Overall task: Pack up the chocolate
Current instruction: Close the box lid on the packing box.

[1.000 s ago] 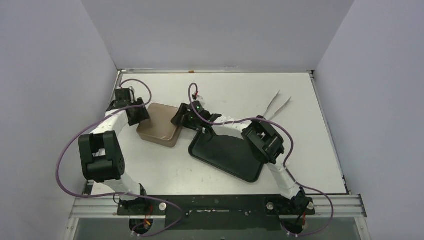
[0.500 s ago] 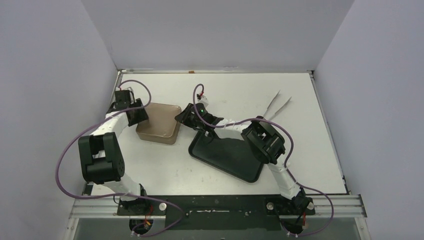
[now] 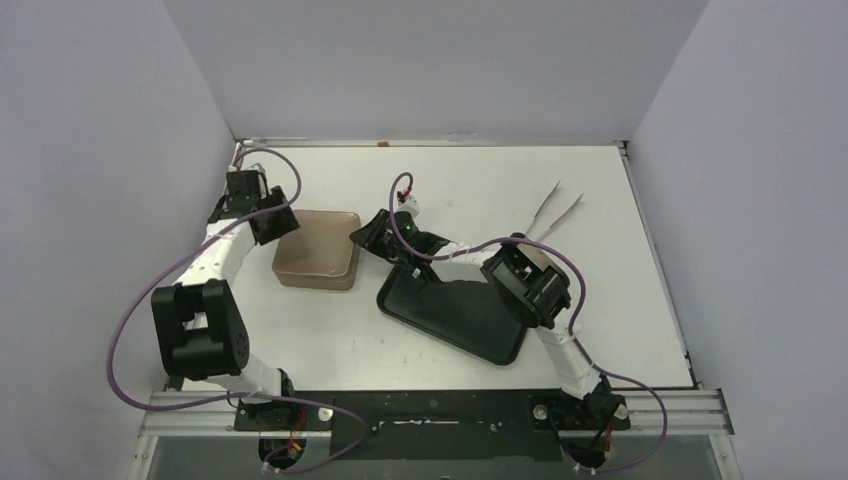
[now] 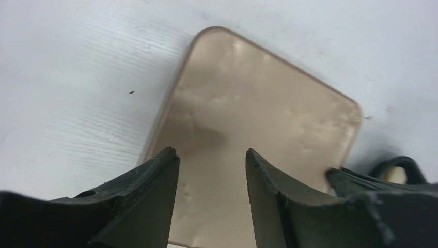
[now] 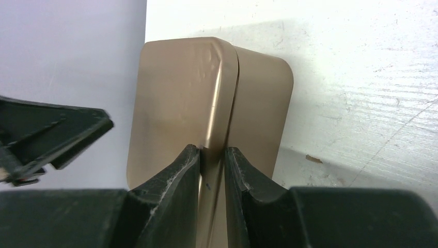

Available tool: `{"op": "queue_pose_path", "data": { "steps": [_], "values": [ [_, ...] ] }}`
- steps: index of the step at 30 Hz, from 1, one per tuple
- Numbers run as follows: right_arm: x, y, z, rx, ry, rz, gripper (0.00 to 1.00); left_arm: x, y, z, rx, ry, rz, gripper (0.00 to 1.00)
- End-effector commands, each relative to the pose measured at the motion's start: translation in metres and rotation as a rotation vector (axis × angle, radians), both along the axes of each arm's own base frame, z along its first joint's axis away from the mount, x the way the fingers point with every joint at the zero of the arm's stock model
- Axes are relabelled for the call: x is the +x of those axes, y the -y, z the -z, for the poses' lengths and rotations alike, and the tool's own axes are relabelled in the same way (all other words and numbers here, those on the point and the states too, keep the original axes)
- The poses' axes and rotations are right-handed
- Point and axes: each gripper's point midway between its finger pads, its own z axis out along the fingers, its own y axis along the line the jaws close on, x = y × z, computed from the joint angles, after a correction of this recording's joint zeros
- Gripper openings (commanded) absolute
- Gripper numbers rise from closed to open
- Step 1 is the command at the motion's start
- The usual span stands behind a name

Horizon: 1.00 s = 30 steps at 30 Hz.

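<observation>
Item under inspection: a square gold-brown tin (image 3: 318, 252) with rounded corners. Its lid (image 4: 248, 103) is seated and closes the top.

Markings: the lid face carries faint raised dimples. None of them reads as lettering or a brand in any view.

The chocolate: no piece shows in any view. The tin is shut and opaque, so it cannot be told whether the pieces are inside, and their look cannot be reported.

Right gripper (image 5: 212, 151): at the tin's right side, fingers drawn close together and pinching the upper edge of the tin, where top face and side wall meet. The edge shows as a bright line running between the two fingers.

Left gripper (image 4: 212, 155): at the tin's far-left corner, over the lid. Fingers spread, with only the lid face showing in the gap and nothing grasped. It cannot be told whether the tips touch the lid.

Other items: a black tray (image 3: 455, 315) lies just right of the tin, nearer the arm bases. Metal tweezers (image 3: 556, 212) lie well to the tin's right. All rest on a white table (image 3: 480, 185).
</observation>
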Motion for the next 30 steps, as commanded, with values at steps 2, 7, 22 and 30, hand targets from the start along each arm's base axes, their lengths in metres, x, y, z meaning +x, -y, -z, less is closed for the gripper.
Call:
{"op": "queue_pose_path", "data": {
  "steps": [2,7,22,30],
  "values": [
    [-0.034,0.024,0.065,-0.197,-0.135,-0.050,0.13,0.013,0.037,-0.067,-0.154,0.207,0.073,0.44],
    [-0.034,0.022,0.063,-0.197,-0.128,-0.054,0.13,-0.025,0.076,-0.004,-0.320,0.120,0.076,0.38],
    [-0.053,0.003,0.002,-0.195,-0.007,-0.179,0.43,-0.058,0.078,0.061,-0.297,-0.021,0.014,0.33],
    [-0.081,0.008,0.055,-0.232,-0.124,-0.212,0.24,-0.060,0.079,0.062,-0.300,-0.019,0.010,0.33]
  ]
}}
